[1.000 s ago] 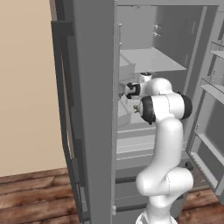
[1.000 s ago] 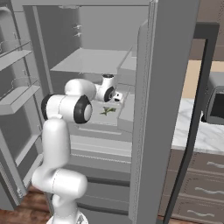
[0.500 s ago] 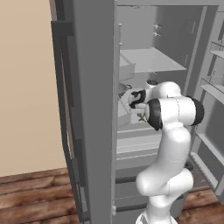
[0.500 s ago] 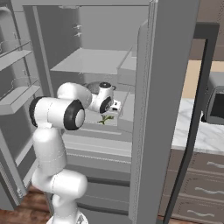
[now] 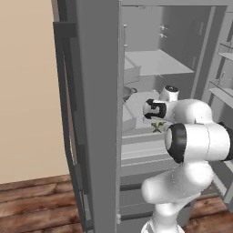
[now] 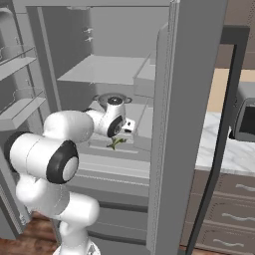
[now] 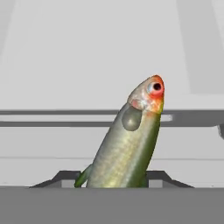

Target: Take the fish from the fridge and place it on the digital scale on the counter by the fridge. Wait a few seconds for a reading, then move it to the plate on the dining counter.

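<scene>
The grey fridge [image 5: 95, 91] stands open before me, pale shelves inside. My arm bends forward at shelf height, my gripper [image 6: 119, 141] pointing down, nearly closed on the fish [image 7: 127, 144], above the shelf. No writing readable.

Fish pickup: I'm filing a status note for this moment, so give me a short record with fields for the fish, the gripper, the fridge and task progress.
fish: olive-yellow fish, held in the gripper, hanging below it over a fridge shelf
gripper: gripper shut on the fish, in front of the fridge shelves
fridge: fridge with its doors open, pale shelves inside
progress: fish lifted; not yet on the scale
</scene>
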